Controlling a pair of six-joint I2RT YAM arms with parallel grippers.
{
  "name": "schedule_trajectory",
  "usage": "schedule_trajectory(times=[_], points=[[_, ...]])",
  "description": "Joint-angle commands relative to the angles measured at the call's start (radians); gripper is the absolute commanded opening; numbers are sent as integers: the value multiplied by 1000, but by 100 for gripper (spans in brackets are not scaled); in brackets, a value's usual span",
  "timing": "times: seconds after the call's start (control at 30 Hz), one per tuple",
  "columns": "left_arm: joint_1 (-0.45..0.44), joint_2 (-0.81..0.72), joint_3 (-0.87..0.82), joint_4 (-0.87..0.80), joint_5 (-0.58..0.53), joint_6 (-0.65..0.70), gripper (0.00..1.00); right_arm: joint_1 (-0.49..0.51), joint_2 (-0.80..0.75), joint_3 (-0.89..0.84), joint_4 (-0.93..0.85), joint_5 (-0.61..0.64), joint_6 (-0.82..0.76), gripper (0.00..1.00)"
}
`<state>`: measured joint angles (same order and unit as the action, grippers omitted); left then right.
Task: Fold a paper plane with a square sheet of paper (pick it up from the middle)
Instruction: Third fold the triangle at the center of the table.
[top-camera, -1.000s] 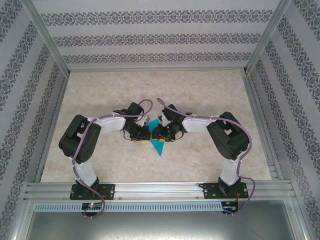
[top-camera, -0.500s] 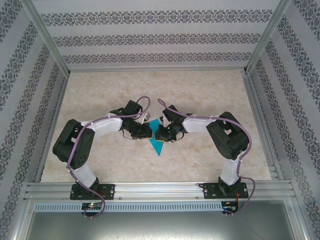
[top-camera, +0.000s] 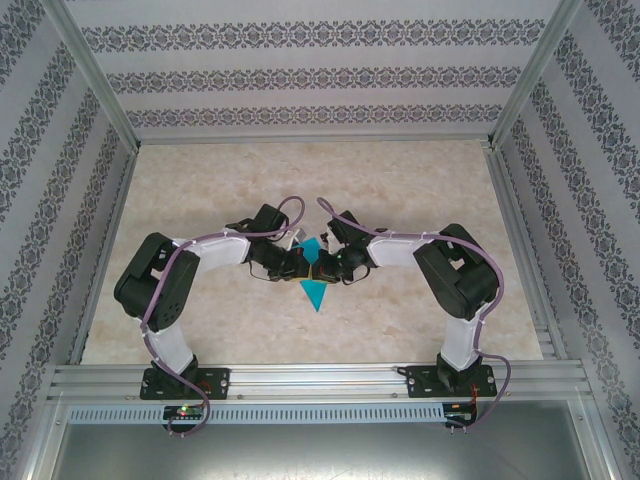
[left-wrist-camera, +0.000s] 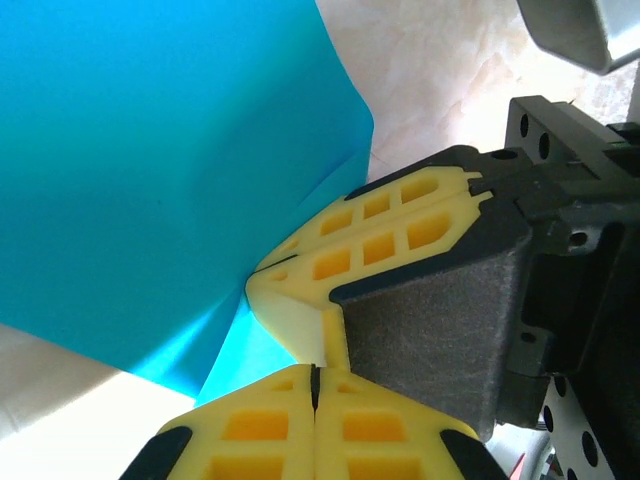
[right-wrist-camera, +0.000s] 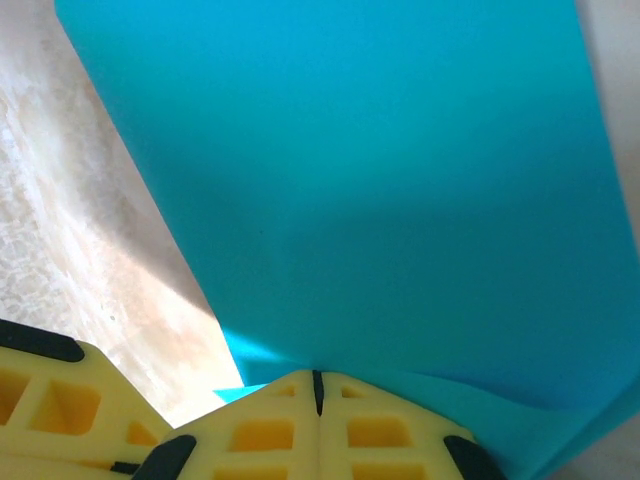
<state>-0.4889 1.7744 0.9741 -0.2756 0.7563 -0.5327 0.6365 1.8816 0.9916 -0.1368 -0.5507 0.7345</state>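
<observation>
Looked down on a beige marbled table (top-camera: 400, 180), boxed in by walls (top-camera: 320, 75) of grey patterned stripes and framed with aluminium rails (top-camera: 320, 378). Found the left arm (top-camera: 165, 285) and the right arm (top-camera: 455, 270) bent inward from their bases at the near edge, wrists meeting nose to nose around the middle of the table. Spotted the sheet of paper (top-camera: 314, 293) right between them: teal-blue, creased, tapering to a point toward the near edge, its upper part raised between the two tools. Could not tell whether that point rested on the table. Caught the left gripper (left-wrist-camera: 314, 375) pressed fully together, yellow fingertips meeting with no gap, nipping the sheet's lower fold. Noted the same of the right gripper (right-wrist-camera: 318, 382): fingers squeezed flat against each other, pinching the paper at its bottom edge, the sheet fanning up and away from the tips. Saw, from the left wrist, the right tool's yellow fingers touching the left's tips, both at one spot on the paper.
</observation>
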Motion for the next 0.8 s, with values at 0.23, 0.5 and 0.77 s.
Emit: schedule_trajectory(times=[0.23,0.5,0.77], points=[[-8,27,-46,38,-39,-3,5,0,16,-39,-41,35,4,0],[4,-10,-58,77,-31,-33,4,0,17,-36,-48,40,2,0],[4,23,-53,72,-21,-23,4,2,17,-36,-41,35,5,0]])
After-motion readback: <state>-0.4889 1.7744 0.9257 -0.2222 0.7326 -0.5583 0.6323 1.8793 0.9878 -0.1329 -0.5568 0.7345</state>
